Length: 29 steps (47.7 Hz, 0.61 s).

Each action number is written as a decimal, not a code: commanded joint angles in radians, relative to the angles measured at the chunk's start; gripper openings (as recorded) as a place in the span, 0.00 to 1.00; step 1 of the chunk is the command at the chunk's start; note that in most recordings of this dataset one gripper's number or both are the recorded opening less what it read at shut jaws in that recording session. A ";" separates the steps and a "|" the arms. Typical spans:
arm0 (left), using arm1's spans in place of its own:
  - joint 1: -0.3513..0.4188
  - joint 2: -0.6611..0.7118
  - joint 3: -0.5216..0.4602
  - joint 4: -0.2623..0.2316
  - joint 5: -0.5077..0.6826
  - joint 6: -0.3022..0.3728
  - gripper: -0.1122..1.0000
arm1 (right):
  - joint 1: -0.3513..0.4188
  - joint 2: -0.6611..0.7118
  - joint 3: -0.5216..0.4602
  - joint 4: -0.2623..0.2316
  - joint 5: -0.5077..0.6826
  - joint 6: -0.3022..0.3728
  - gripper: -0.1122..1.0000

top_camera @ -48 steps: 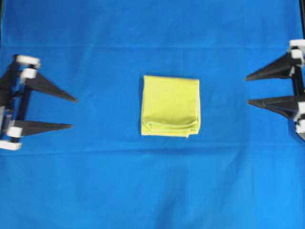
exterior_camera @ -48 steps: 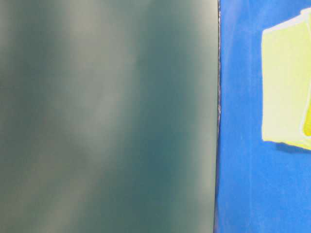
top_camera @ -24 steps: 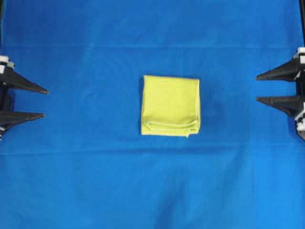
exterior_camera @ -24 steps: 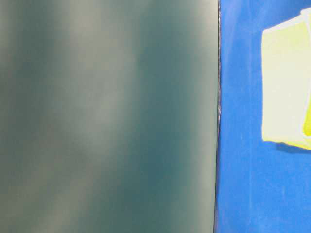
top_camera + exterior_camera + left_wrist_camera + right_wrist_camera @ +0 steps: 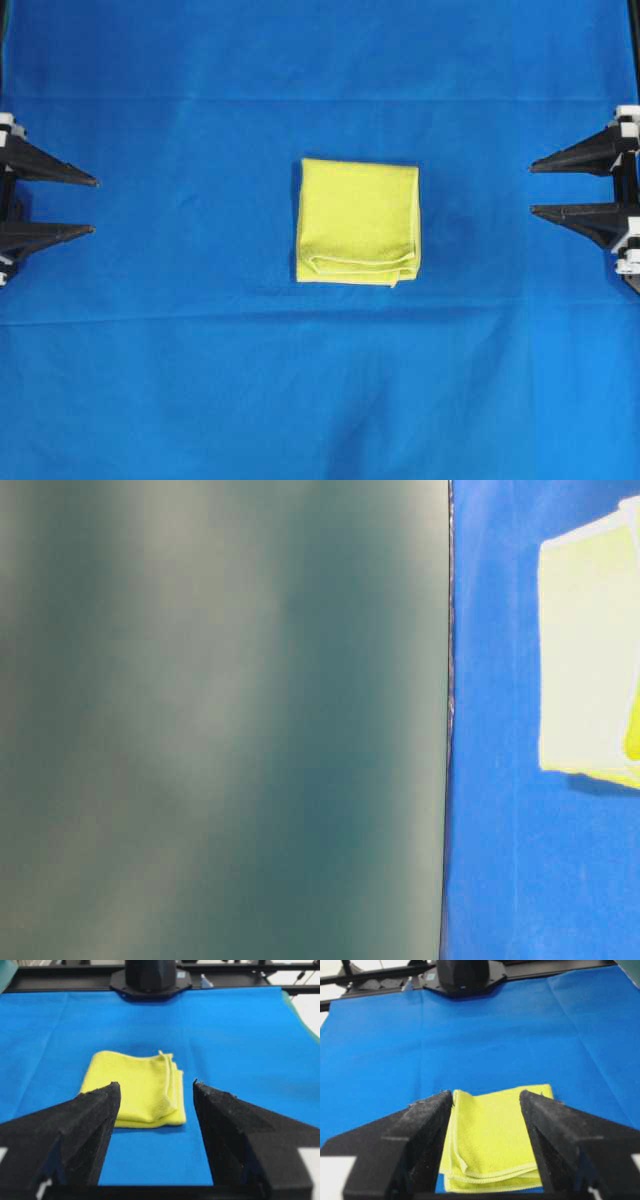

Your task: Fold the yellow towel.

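While the yellow towel (image 5: 358, 222) lies folded into a compact square on the middle of the blue cloth (image 5: 320, 400), both grippers sit well apart from it, one off each side. Left of the towel, the left gripper (image 5: 95, 206) points its black fingers toward it with the jaws spread and nothing between them. Right of the towel, the right gripper (image 5: 531, 188) faces it the same way, jaws likewise wide and empty. Layered hemmed edges show along the towel's near side in the overhead view. From each wrist camera the towel appears beyond the fingertips, untouched. Beneath the towel the blue cloth is lightly creased. Beyond the towel in the left wrist view, a black arm base (image 5: 150, 977) stands at the cloth's edge.
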 commanded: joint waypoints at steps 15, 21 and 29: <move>0.018 0.006 -0.009 0.000 0.002 -0.002 0.62 | 0.000 0.006 -0.015 0.002 -0.006 0.002 0.64; 0.032 0.003 -0.009 0.000 0.008 -0.002 0.62 | -0.002 0.006 -0.015 0.002 -0.006 0.000 0.64; 0.032 -0.002 -0.011 0.000 0.009 -0.002 0.62 | -0.002 0.006 -0.017 0.000 -0.006 0.000 0.64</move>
